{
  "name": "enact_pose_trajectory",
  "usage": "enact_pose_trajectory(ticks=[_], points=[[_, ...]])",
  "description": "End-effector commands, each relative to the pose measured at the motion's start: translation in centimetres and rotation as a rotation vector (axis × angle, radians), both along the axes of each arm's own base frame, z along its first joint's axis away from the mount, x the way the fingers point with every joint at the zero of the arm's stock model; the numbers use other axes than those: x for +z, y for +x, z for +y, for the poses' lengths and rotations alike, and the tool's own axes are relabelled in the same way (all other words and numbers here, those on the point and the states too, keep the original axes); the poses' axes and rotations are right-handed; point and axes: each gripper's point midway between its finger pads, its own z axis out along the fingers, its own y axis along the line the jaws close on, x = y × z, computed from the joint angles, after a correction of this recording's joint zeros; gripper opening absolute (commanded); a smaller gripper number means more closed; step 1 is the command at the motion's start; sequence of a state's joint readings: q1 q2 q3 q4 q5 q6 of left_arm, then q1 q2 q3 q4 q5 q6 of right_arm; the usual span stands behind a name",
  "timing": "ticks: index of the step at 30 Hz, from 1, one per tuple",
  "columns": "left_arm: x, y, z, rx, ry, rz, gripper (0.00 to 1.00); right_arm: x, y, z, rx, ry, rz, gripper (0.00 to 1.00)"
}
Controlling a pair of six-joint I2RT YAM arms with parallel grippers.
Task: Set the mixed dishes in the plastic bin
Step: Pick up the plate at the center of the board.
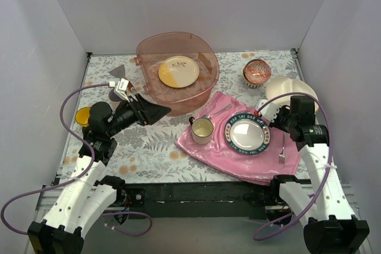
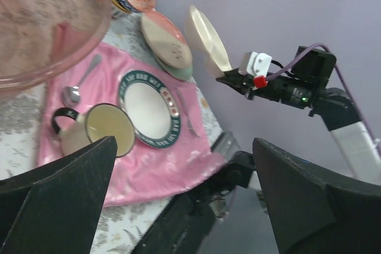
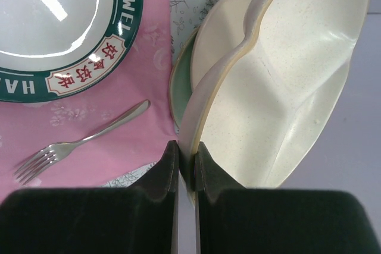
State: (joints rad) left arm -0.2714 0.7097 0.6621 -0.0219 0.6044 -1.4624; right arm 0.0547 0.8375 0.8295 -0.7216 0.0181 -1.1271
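Item: divided plate, tilted up at the table's right side, rim pinched in my right gripper; the bin lies to its left and farther back, nearer my left gripper, which gapes empty.

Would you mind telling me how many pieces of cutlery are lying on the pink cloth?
2: a spoon just in front of the bin, and a fork right of the lettered plate. Others may be hidden.

Table, floral cover. On it: plastic bin beyond left gripper; pink cloth between grippers; red-patterned bowl beyond right gripper; yellow mug left of left gripper.
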Motion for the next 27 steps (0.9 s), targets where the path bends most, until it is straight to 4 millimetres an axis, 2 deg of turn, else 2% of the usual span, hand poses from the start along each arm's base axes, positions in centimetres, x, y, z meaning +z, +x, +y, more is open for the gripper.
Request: enact_pose_trajectory(ticks=[1,8,9,13,18,21,22,27], points=[[2.0,-1.1,-1.8,-0.142,-0.123,0.129,0.98,11.7,2.5,0.0,0.103,-0.124,-0.404,0.01],[2.2,-0.5,-3.5,-0.148,-0.162,0.196,0.98,12.5,1.1,1.7,0.251,-0.156,-0.439,0.01],[2.4,-1.0,-4.3,-0.174,-0.159,0.196,0.98,12.5,0.9,2.2,0.279,-0.149,-0.448,0.01],[1.5,-0.9,-6.8,-0.186,-0.150,0.256,0.98,12.4,0.3,3.2,0.358,-0.156,-0.457,0.01],[-0.1,-0.1,-9.6,-0.193,-0.127,0.343,0.98,11.5,-0.5,4.7,0.468,-0.156,-0.447,0.01],[0.3,0.0,-11.0,-0.206,-0.121,0.346,0.98,10.7,-1.2,5.7,0.554,-0.181,-0.448,0.01],[0.1,0.6,-11.5,-0.189,-0.116,0.352,0.98,10.3,-1.3,5.9,0.580,-0.195,-0.446,0.01],[-0.4,0.8,-14.4,-0.201,-0.094,0.384,0.98,9.5,-1.9,7.0,0.653,-0.179,-0.443,0.01]])
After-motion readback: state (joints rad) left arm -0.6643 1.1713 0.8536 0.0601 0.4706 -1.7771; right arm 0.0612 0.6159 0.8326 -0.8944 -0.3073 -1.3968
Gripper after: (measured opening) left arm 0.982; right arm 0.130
